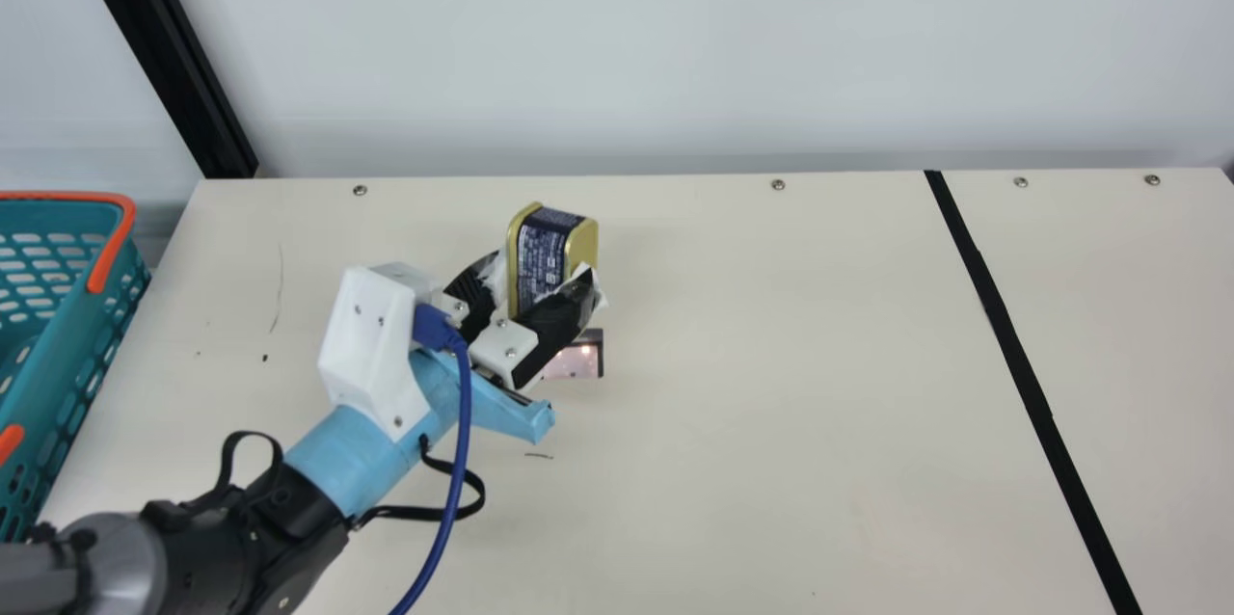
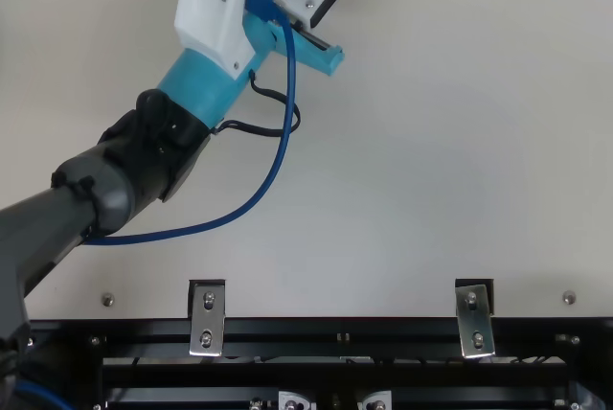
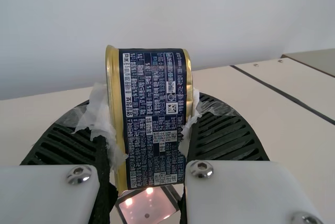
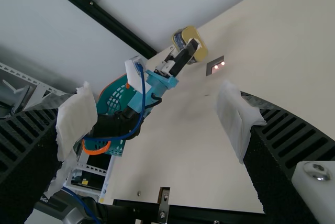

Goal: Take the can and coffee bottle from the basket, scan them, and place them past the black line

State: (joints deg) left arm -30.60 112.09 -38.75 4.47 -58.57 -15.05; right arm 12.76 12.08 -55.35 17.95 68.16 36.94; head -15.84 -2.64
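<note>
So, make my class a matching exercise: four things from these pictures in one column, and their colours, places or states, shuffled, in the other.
Things
1. Can
2. Basket
3. Scanner
4. Right gripper

Colours, places or states
A. Open, with nothing held
B. Gripped by the left gripper
C. Low on the table, with lights glowing
D. Teal with orange handles

Right pairs: 1-B, 2-D, 3-C, 4-A
</note>
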